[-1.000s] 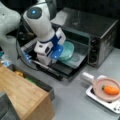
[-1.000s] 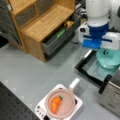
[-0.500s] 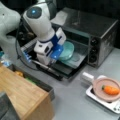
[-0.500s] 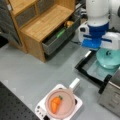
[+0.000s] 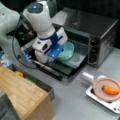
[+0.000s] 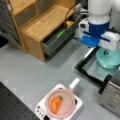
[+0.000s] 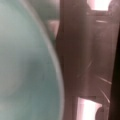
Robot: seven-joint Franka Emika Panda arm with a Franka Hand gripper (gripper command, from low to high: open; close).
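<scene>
The gripper (image 6: 108, 50) is hovering at a teal bowl (image 6: 109, 58) over the toaster oven's (image 5: 100, 32) open door; its claw is open, not clamping.

The green bowl (image 5: 66, 50) looked smooth and shiny, like glazed pottery. The oven (image 5: 93, 32) was dull grey metal with a glass door (image 6: 96, 67). The cabinet (image 6: 42, 22) was plain wood. The robot arm (image 5: 41, 18) looked like smooth white plastic.
</scene>
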